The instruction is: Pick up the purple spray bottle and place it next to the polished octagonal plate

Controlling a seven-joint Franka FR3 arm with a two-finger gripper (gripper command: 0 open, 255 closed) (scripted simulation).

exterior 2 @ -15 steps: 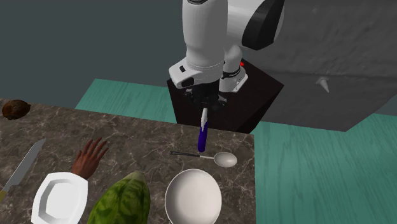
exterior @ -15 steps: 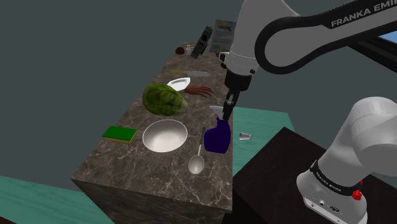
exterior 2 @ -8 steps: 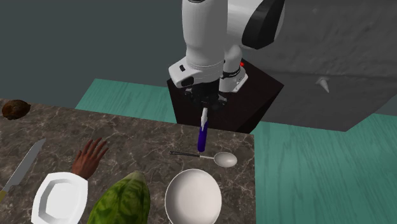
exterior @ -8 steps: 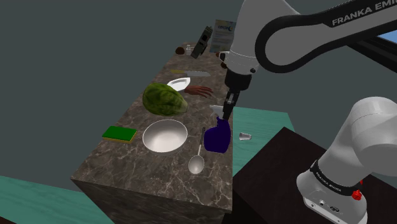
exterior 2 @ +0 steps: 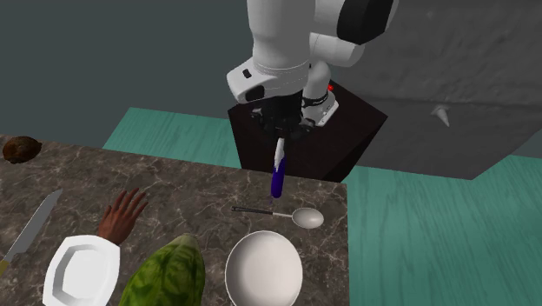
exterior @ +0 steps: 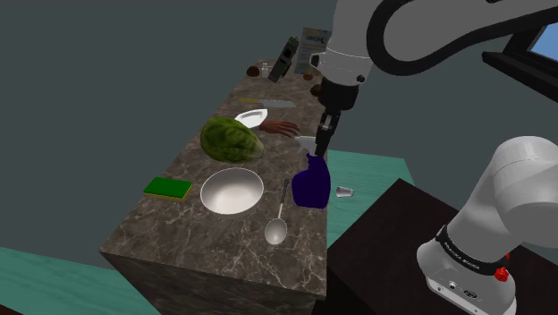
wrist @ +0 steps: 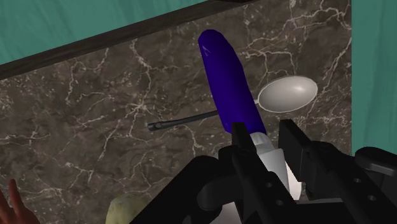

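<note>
Shoulder view shows the dark marbled desk (exterior: pixel 179 242) under the white arm (exterior: pixel 353 36). On the desk lie a green leafy lump (exterior: pixel 231 140), a pale bowl (exterior: pixel 232 191) and, farther off, the white octagonal plate (exterior: pixel 252 116). The tool (exterior: pixel 320 148) pinches the white head of the purple spray bottle (exterior: pixel 312 185), which hangs by the desk's stand-side edge, well apart from the plate and beside a spoon (exterior: pixel 276 229).

Dark marble counter (exterior: pixel 179 231) — green sponge (exterior: pixel 168 187), bowl (exterior: pixel 232 191), spoon (exterior: pixel 277 228), cabbage (exterior: pixel 231 140), white octag. plate (exterior: pixel 252 116), knife (exterior 2: pixel 30 228)
</note>
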